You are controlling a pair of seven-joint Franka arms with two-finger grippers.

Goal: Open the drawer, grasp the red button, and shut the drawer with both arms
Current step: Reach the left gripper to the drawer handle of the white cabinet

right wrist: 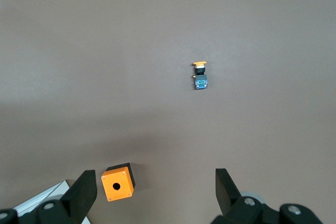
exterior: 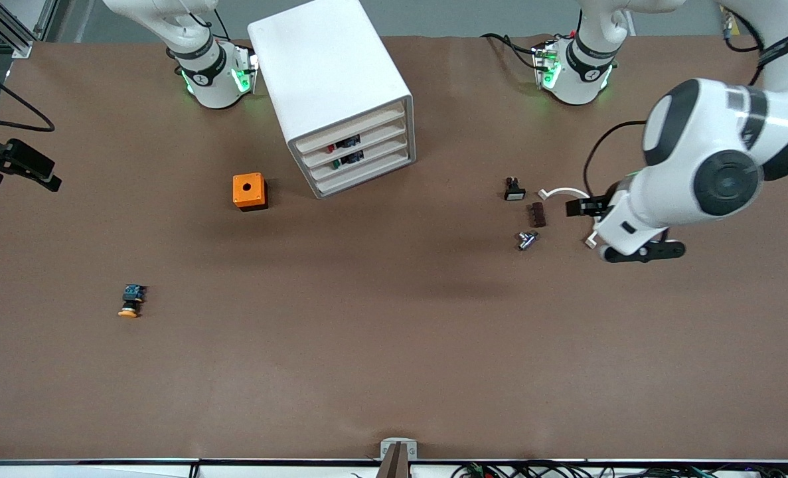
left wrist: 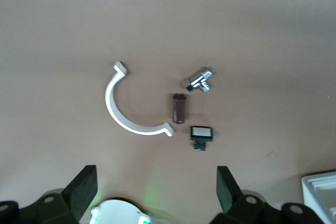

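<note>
Four closed drawers in the cabinet: nothing begun, left hand and right hand both released, empty.

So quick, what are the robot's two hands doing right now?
Left gripper: open, holding nothing, over the white curved clip.
Right gripper: open, holding nothing, up near the orange box.

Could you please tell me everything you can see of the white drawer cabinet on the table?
The white cabinet is a boxy, smooth, plastic-looking unit standing upright on the brown table, between the two arm bases and turned at an angle. Its front holds four shallow drawers, all shut; small dark, red and green parts show through two. The orange box sits beside it, apart. Nothing touches it.
</note>
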